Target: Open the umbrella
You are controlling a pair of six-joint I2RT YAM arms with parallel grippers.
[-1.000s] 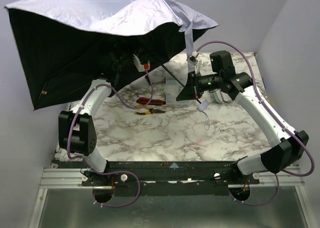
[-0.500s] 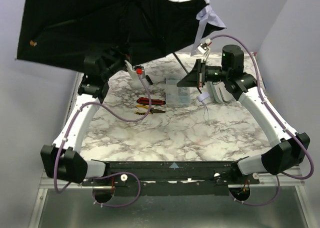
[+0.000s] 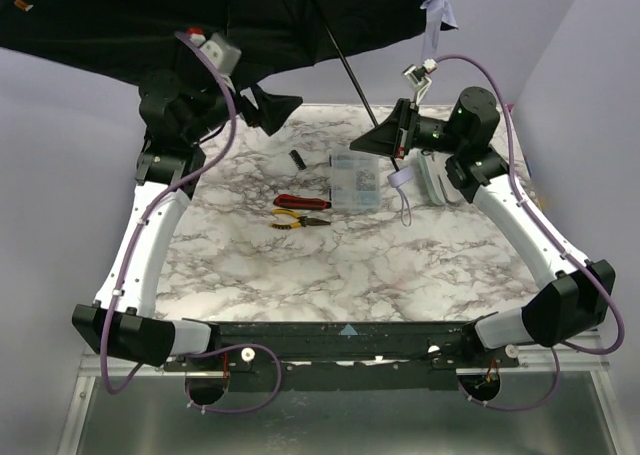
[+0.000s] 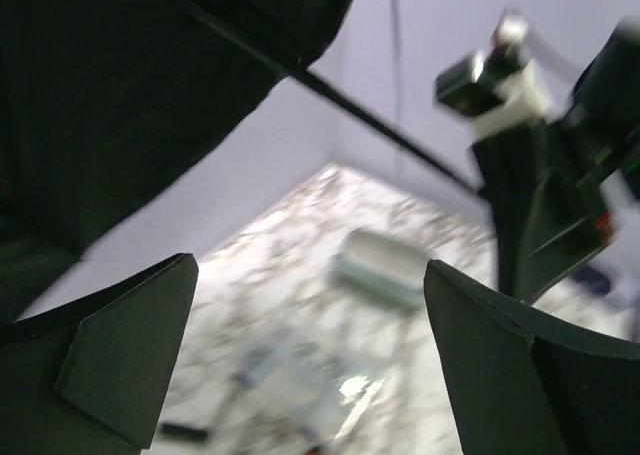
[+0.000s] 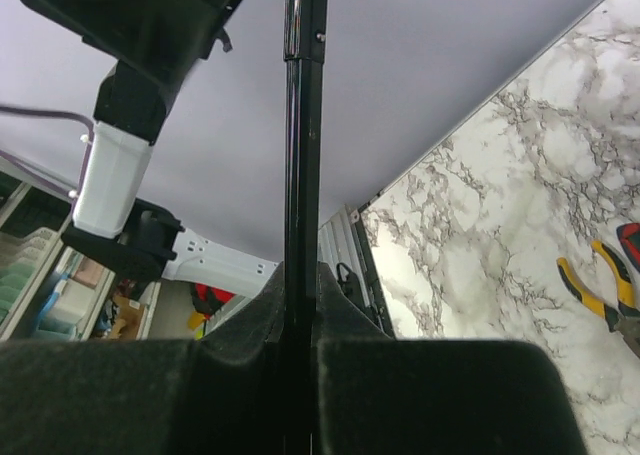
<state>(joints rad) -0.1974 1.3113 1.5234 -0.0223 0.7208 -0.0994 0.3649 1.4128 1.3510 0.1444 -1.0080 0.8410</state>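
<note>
The umbrella's canopy is spread across the top of the top view, black underside facing me. Its thin black shaft slants down to my right gripper, which is shut on it just above the lavender handle with its hanging strap. In the right wrist view the shaft runs straight up from the closed gripper. My left gripper is open and empty under the canopy, apart from the shaft. The left wrist view is blurred: the gripper is wide open, with canopy above and shaft ahead.
A clear plastic parts box stands mid-table. A red tool and yellow pliers lie left of it, and a small black piece lies behind. The mint-green tube case lies under the right arm. Walls close in on both sides.
The canopy has swung up and back until only its black underside shows. The left arm rose and stretched out, its gripper still under the canopy. The right gripper lifted slightly with the shaft.
</note>
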